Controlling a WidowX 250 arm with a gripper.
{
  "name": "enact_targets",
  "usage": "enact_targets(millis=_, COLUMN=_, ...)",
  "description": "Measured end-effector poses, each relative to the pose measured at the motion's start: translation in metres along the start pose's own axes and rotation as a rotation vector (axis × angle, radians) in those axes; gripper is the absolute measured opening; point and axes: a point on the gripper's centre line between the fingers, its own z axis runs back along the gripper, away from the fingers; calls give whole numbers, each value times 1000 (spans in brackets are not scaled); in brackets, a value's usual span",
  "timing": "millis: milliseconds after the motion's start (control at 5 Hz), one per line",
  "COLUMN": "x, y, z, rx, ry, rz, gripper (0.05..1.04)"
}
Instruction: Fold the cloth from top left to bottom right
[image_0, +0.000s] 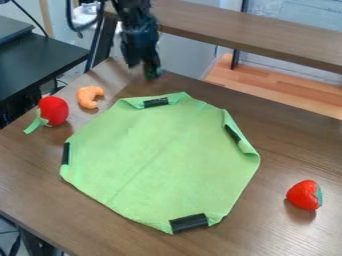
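The gripper (143, 70) hangs at the top of the camera view, over the table's far edge, just beyond the cloth's upper edge and apart from it. A green cloth (160, 160) lies spread on the wooden table in a roughly eight-sided shape. Black strips mark its top, left, right and bottom edges, where small flaps are turned in. A faint crease runs diagonally across its middle.
A red toy with a green leafy end (53, 110) and an orange shrimp-like toy (89, 96) lie left of the cloth. A toy strawberry (304, 195) sits at the right. Behind stands a wooden shelf (254, 32).
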Motion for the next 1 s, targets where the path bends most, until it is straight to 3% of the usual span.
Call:
enact_targets(millis=200, x=-3, y=-5, z=-23, rx=-29, ry=25, rz=-6, gripper=1000)
enact_targets(millis=600, x=3, y=-14, z=-48, rx=-57, ry=56, rz=-46, gripper=1000)
enact_targets(millis=800, x=-4, y=-17, z=-62, rx=-66, ry=83, rz=-68, gripper=941)
enact_targets(millis=1000, x=-4, y=-17, z=-65, rx=-54, ry=79, rz=-78, gripper=658)
